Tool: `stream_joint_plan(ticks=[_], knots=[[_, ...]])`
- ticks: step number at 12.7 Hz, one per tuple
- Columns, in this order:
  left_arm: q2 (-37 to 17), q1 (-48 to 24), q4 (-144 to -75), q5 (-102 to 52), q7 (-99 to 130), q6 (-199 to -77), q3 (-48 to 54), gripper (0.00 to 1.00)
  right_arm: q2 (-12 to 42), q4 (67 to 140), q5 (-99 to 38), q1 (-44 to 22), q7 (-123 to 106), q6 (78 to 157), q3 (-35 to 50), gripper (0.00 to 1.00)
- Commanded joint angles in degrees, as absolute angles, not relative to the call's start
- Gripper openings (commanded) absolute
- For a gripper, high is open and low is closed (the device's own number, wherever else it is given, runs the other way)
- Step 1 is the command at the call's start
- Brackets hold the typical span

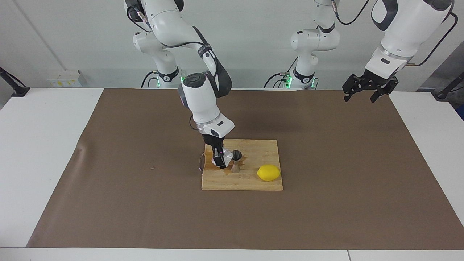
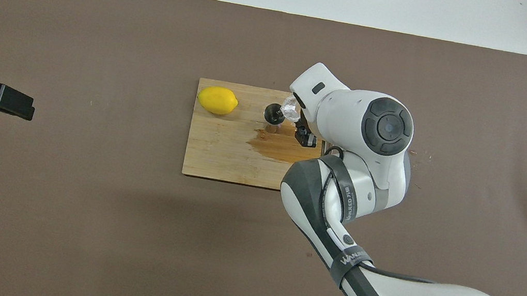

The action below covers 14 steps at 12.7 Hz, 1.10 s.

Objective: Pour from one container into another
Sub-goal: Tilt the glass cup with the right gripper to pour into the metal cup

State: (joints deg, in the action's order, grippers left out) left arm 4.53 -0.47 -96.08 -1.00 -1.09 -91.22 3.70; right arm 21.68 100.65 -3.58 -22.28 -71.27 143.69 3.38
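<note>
A small clear glass cup (image 1: 227, 155) is held tilted in my right gripper (image 1: 220, 160), which is shut on it, just above the wooden cutting board (image 1: 253, 181). The cup's mouth leans toward the steel hourglass jigger (image 1: 236, 161), which stands upright on the board right beside it. In the overhead view the cup (image 2: 291, 108) sits at the jigger's (image 2: 273, 114) rim, with the right gripper (image 2: 298, 123) over the board (image 2: 220, 157). My left gripper (image 1: 363, 93) waits open and empty, raised over the mat at the left arm's end; it also shows in the overhead view (image 2: 14, 103).
A yellow lemon (image 1: 269, 172) lies on the board beside the jigger, toward the left arm's end; it also shows in the overhead view (image 2: 218, 100). A dark wet patch (image 2: 278, 147) stains the board nearer to the robots than the jigger. A brown mat (image 1: 344, 163) covers the table.
</note>
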Motion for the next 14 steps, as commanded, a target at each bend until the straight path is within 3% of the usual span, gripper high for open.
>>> stream_joint_plan(ticks=[1,14], knots=[[5.62,-0.44,-95.71,-0.35,-1.67,-89.91,3.6,1.0,21.53,101.43,-1.85,-22.24,-70.4,145.46,3.52,0.36],[6.5,-0.44,-96.59,-0.35,-1.49,-87.89,3.6,1.0,21.53,101.51,-3.25,-21.62,-69.52,145.2,3.69,0.36]])
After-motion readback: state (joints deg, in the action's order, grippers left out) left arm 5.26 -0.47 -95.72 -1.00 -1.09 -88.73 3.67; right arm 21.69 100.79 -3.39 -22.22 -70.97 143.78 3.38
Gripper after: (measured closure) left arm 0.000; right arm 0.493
